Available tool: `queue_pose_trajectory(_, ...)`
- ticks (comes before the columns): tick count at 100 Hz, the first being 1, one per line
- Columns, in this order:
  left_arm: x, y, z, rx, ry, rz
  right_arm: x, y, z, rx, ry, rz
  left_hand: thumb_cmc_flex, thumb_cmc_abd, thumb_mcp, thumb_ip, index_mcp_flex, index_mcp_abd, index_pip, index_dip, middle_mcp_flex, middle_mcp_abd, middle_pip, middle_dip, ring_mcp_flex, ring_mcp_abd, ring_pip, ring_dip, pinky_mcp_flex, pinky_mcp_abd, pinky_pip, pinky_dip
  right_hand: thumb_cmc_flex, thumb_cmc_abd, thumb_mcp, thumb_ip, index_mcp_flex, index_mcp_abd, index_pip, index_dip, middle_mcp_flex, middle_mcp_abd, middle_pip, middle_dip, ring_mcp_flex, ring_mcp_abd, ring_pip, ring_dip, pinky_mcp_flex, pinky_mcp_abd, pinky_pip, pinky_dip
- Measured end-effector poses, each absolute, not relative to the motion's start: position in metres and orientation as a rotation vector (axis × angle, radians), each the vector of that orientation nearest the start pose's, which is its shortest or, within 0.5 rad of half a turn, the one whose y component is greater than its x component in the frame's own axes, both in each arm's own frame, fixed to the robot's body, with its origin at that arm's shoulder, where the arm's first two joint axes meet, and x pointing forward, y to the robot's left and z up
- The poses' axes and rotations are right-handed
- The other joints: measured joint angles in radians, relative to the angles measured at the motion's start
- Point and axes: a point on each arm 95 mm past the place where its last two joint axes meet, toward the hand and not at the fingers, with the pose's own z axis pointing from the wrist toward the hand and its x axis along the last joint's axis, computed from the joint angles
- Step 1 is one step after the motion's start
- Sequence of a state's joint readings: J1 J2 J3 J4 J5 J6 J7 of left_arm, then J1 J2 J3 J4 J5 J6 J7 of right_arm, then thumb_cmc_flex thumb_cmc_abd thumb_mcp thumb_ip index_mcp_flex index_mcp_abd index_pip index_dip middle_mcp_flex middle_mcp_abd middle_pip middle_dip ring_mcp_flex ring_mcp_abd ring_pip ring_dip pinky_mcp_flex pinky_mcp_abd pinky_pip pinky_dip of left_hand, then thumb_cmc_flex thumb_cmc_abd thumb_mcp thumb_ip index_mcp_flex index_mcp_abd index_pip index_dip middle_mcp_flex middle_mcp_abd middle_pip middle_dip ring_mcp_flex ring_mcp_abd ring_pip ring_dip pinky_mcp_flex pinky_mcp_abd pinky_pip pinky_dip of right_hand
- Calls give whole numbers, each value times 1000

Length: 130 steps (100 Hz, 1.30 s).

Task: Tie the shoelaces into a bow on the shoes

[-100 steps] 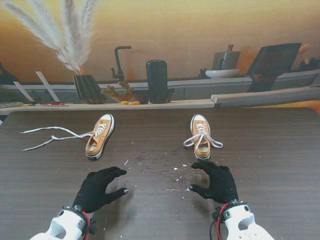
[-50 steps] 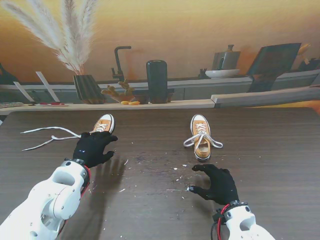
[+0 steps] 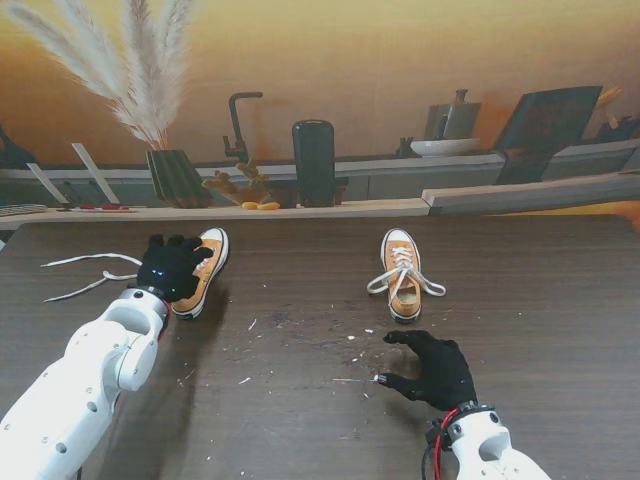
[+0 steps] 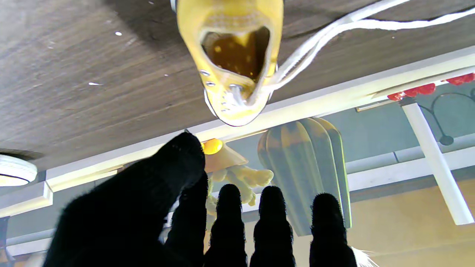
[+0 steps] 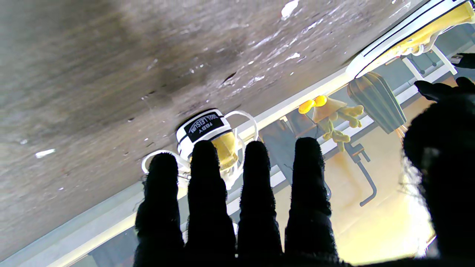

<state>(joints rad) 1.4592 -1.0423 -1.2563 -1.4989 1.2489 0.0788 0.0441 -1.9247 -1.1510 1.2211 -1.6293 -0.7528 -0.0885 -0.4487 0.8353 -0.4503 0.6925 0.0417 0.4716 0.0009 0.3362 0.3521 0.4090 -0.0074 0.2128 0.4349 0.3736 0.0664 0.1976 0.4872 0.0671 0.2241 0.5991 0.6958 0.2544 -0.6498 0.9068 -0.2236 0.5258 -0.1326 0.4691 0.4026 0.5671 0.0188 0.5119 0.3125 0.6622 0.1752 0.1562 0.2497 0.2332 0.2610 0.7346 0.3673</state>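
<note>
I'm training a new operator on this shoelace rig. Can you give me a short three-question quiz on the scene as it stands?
1. True or false: the right shoe already has a bow.
2. Which hand is over a shoe? A) left hand B) right hand
3. The left shoe has loose laces trailing toward which side of the table?

Key: 1 true; 2 A; 3 left.

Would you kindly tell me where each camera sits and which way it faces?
Stand: above the shoulders, looking down at the table; both arms show.
Left wrist: looks along the left robot hand to the left shoe.
Right wrist: looks along the right robot hand to the right shoe.
Both wrist views share the left shoe.
</note>
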Motion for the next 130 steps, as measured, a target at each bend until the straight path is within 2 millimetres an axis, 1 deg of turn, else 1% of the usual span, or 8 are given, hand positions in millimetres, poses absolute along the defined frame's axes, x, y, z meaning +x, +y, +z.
queue_pose_trajectory(22,459,71,-307,-937,1455,-1114,281,10,-397,1534,1112,1744,0,-41,23,-17,-1,0,0,0,-1,-11,10,0,-12,-10,0,-2,0,-1,-2,0,0,0,0,0,-9,0,0,0,0,0,0,0,0,2,0,0,0,0,0,0)
queue_pose_trajectory(29,464,73,-313,-918,1461,-1104,281,10,-397,1535,1113,1744,0,-49,41,-18,-2,-59,1,0,-17,-13,11,-1,-14,-12,-2,-2,0,-2,-13,-1,0,0,0,0,-9,-1,0,0,0,0,0,0,0,11,0,0,0,0,0,0)
queue_pose_trajectory(39,470,75,-321,-914,1478,-1079,281,11,-398,1537,1115,1739,0,-73,63,-20,-9,-63,6,0,-30,-13,11,-11,-27,-17,-3,-3,0,-23,-26,-3,0,2,0,0,-9,-3,0,0,0,0,0,0,0,11,0,0,0,0,0,0)
queue_pose_trajectory(42,471,75,-323,-915,1482,-1071,281,10,-398,1539,1116,1736,0,-74,73,-29,-16,-73,-5,0,-36,-13,11,-11,-27,-17,-3,-3,-1,-24,-29,-6,0,3,-7,0,-9,-4,0,0,0,0,0,0,0,11,0,0,0,0,0,0)
queue_pose_trajectory(57,474,77,-330,-914,1502,-1044,281,10,-398,1543,1116,1728,0,-98,75,-29,-28,-108,11,-1,-76,-13,4,-19,-79,-23,-14,-14,-20,-26,-58,-14,0,16,-10,0,-9,-12,0,0,0,0,0,0,0,11,0,0,0,0,0,0)
queue_pose_trajectory(107,478,82,-353,-873,1569,-950,281,12,-399,1553,1104,1725,-44,-136,89,-45,-90,-114,-20,-15,-163,-14,-24,-26,-146,-23,-38,-15,-48,-53,-196,-29,0,24,-10,0,-9,-17,0,0,0,6,0,0,0,23,0,0,0,0,0,0)
queue_pose_trajectory(124,487,85,-362,-884,1535,-980,280,13,-399,1551,1099,1729,-47,-134,75,-45,-90,-124,-7,-15,-174,-15,-25,-26,-144,4,-38,-16,-12,-53,-204,-28,0,24,-10,0,-9,-29,0,0,0,12,0,0,0,24,0,0,0,1,1,0)
queue_pose_trajectory(130,488,86,-367,-875,1516,-998,280,13,-400,1551,1100,1731,-19,-123,72,-49,-90,-158,15,-15,-174,-34,-22,-26,-140,28,-38,-16,2,-54,-194,-13,0,24,-10,0,-9,-40,0,0,0,12,0,0,0,24,0,0,0,2,2,3)
